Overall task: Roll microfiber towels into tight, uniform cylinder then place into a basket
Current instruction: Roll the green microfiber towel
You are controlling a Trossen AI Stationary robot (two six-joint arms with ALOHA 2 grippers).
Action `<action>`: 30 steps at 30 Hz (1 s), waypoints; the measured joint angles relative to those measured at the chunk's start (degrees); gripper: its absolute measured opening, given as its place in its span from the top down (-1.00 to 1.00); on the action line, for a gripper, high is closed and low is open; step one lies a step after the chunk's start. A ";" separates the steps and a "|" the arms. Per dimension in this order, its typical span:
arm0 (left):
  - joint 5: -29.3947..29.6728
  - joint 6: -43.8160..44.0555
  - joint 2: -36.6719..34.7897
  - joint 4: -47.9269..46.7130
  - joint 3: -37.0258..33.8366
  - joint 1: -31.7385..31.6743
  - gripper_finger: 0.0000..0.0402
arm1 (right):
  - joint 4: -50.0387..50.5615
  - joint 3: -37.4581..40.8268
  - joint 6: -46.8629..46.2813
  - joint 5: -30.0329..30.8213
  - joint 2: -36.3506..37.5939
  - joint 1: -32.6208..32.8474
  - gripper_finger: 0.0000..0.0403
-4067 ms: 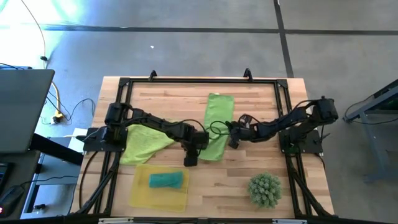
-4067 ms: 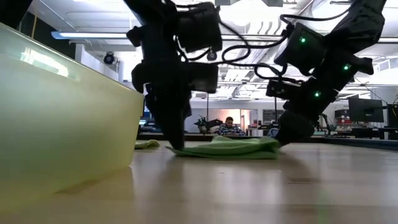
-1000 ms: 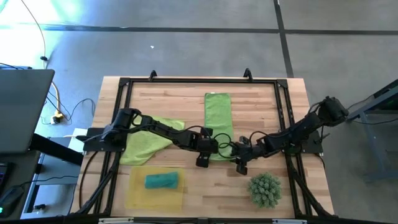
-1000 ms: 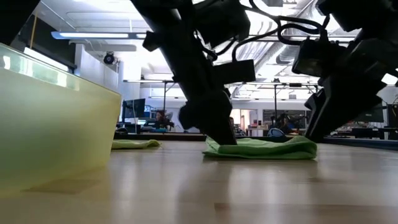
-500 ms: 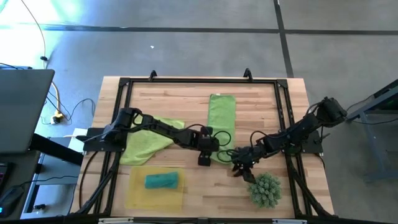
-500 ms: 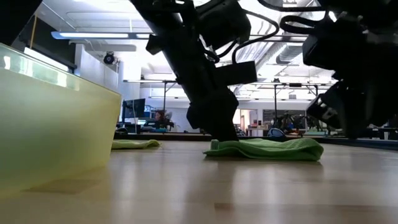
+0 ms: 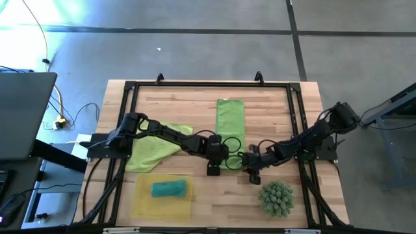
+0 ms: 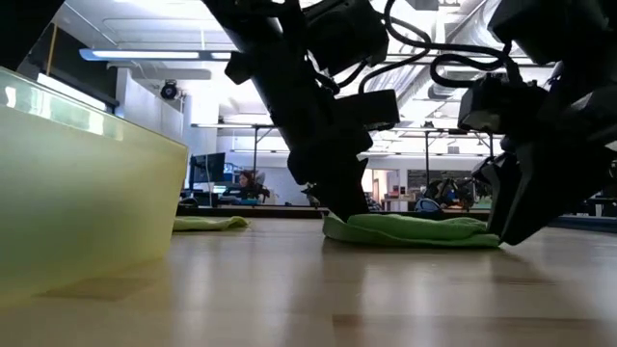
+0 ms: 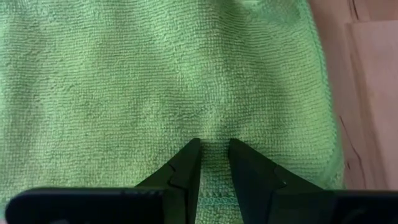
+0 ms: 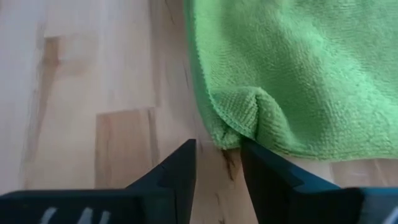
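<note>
Long, folded bright-green microfiber towel (image 7: 229,130) laid lengthwise at mid-table, near end between both grippers; left gripper (image 9: 210,163) set down on that near end, fingers nearly closed with only a narrow slit between, a small ridge of cloth seemingly pinched there, firm hold not confirmed; right gripper (image 10: 217,163) low at the towel's near right corner, fingers parted a little, straddling a small puckered fold of the hem, nothing yet held. Second, crumpled lime-green towel (image 7: 153,144) spread at the left, under the left arm; shallow translucent yellow rectangular basket (image 7: 144,203) at the near left, already holding one rolled teal towel (image 7: 168,188); spiky green ball-shaped plant ornament (image 7: 277,197) at the near right, just beside the right gripper.

Judged risks: uneven grip at the two corners, giving a skewed, conical roll rather than a uniform cylinder; right fingers closing on bare wood and missing the hem; thin pinch slipping, loosening the first turn; right arm brushing the ornament.
</note>
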State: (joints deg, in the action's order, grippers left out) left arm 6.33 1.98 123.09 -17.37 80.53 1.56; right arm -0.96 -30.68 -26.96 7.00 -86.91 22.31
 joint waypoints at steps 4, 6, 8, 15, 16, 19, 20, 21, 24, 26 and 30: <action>-0.41 0.95 0.00 -0.01 -0.02 -0.02 0.62 | 2.08 -0.13 0.03 0.67 0.00 0.07 0.48; -0.52 1.42 0.00 -0.03 -0.02 -0.04 0.62 | 2.61 -0.15 0.25 0.63 0.02 0.06 0.52; -0.50 1.49 0.00 -0.06 -0.02 -0.04 0.62 | 2.86 -0.17 1.44 0.30 0.04 0.04 0.56; -0.48 2.40 0.02 -0.06 -0.04 -0.04 0.62 | 3.06 -0.15 3.47 -0.50 0.07 0.00 0.59; -0.48 2.40 0.02 -0.06 -0.04 -0.04 0.62 | 3.41 -0.19 4.06 -0.45 0.07 0.00 0.59; -0.48 2.88 0.02 -0.07 -0.07 -0.04 0.62 | 4.84 -0.26 4.96 -0.15 0.11 0.06 0.59; -0.48 2.97 0.02 -0.06 -0.07 -0.04 0.62 | 4.80 -0.24 4.91 -0.19 0.11 -0.02 0.59; -0.48 2.99 0.03 -0.06 -0.07 -0.04 0.62 | 4.59 -0.22 4.72 -0.38 0.11 -0.13 0.59; -0.48 2.98 0.04 -0.05 -0.07 -0.04 0.62 | 5.04 -0.92 4.68 -1.06 0.06 -0.14 0.59; -0.46 2.98 0.04 0.05 -0.08 -0.04 0.62 | 6.82 -2.33 4.93 -1.43 -0.07 -0.08 0.59; -0.44 3.01 0.09 0.61 -0.12 -0.04 0.62 | 7.02 -4.93 6.27 -2.54 -0.17 0.02 0.59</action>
State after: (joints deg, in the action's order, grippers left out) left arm 5.89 4.99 123.17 -16.76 80.42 1.52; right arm 6.06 -35.61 -20.69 4.46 -87.08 22.33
